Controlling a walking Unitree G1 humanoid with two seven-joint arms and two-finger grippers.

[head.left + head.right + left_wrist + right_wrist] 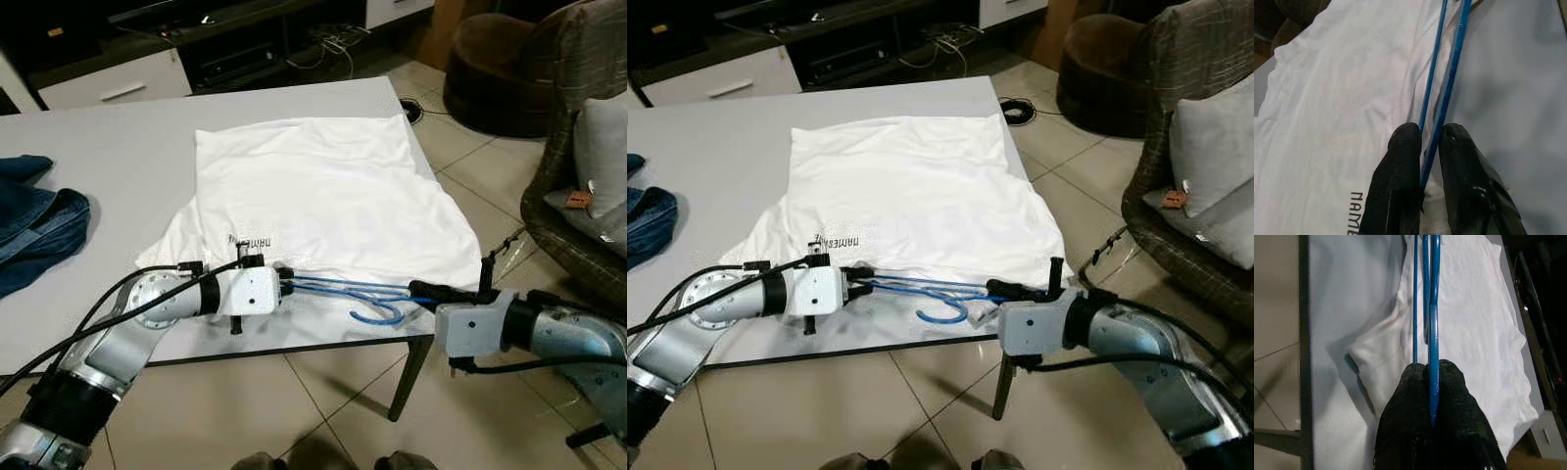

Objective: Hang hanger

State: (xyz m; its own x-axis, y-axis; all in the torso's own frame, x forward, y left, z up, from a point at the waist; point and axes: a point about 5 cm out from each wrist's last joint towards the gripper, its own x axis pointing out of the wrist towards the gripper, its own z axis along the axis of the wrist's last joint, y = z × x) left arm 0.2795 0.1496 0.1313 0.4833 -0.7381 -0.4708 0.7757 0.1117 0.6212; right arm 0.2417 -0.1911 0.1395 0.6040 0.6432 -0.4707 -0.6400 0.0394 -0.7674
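Note:
A blue wire hanger [358, 294] lies along the near edge of the white t-shirt [323, 186], its hook [382, 315] curling toward the table's front edge. My left gripper [286, 286] is slightly open around the hanger's left end; the left wrist view has a gap between both black fingers [1400, 161] around the blue wire. My right gripper [423, 292] is shut on the right end, and the right wrist view has the blue wire [1434, 308] clamped in its fingertips [1449, 382]. The hanger rests at the shirt's neck end.
The shirt lies flat on a white table [118, 166]. Blue jeans [34, 230] sit at the table's left edge. A wicker chair with cushion [578, 186] stands right; a brown pouf [490, 69] and a TV cabinet [127, 73] are behind. Tiled floor [323, 401] lies in front.

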